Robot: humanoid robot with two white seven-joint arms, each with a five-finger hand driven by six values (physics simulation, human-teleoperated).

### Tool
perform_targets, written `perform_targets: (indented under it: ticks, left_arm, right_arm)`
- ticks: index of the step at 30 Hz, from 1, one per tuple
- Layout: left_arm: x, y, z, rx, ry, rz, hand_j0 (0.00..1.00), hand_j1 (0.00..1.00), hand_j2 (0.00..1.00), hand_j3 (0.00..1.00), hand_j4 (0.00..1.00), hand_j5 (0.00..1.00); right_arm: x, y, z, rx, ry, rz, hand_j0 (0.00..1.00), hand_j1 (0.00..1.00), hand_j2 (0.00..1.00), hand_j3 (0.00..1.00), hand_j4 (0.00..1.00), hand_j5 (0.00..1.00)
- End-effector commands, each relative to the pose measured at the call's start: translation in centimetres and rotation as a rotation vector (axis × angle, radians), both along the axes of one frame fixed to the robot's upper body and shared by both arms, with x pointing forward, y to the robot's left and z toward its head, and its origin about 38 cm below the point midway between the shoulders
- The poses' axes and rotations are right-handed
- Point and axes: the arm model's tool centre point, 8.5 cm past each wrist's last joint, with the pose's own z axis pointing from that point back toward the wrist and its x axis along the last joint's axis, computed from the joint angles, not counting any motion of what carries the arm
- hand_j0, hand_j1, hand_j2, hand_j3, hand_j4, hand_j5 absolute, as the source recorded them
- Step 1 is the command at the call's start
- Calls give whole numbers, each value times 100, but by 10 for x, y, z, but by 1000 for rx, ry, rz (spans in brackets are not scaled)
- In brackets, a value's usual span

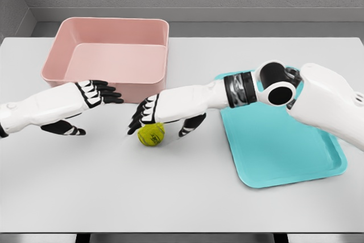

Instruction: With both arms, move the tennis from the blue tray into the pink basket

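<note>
We see the tennis ball [151, 134] lying on the white table [182, 197], between the blue tray [284, 146] on the right and the pink basket [111, 55] at the back left, clear of both. The right robot hand [162, 119] reaches across from the tray side and cups over the ball, its dark-tipped fingers curled down on the ball's left and its thumb on the right; we cannot tell whether the grip is fully closed. The left robot hand [85, 109] hovers just in front of the basket's near wall, fingers stretched out toward the right hand, thumb spread below, holding nothing. The two hands are near each other but apart.
</note>
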Motion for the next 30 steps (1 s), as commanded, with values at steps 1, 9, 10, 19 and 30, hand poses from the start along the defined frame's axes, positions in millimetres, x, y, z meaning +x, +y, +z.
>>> perform_targets:
  ticks: [1, 9, 10, 19, 30]
  left_arm:
    - [-4, 3, 8, 8, -3, -5, 100, 100, 100, 100, 100, 100]
    - [-10, 8, 5, -127, 32, 34, 100, 100, 100, 100, 100, 100]
    - [-9, 8, 6, -127, 27, 35, 100, 100, 100, 100, 100, 100]
    - [-13, -22, -24, -57, -1, -40, 100, 100, 100, 100, 100, 100]
    - [-11, -16, -26, 120, -27, -66, 100, 100, 100, 100, 100, 100]
  right_arm:
    - [2, -25, 10, -3, -20, -39, 100, 100, 100, 100, 100, 100]
    - [26, -114, 52, -11, -121, -248, 100, 100, 100, 100, 100, 100]
    - [28, -123, 56, -14, -129, -270, 100, 100, 100, 100, 100, 100]
    - [47, -164, 69, -10, -152, -403, 100, 100, 100, 100, 100, 100]
    - [64, -209, 46, -52, -91, -545, 100, 100, 100, 100, 100, 100]
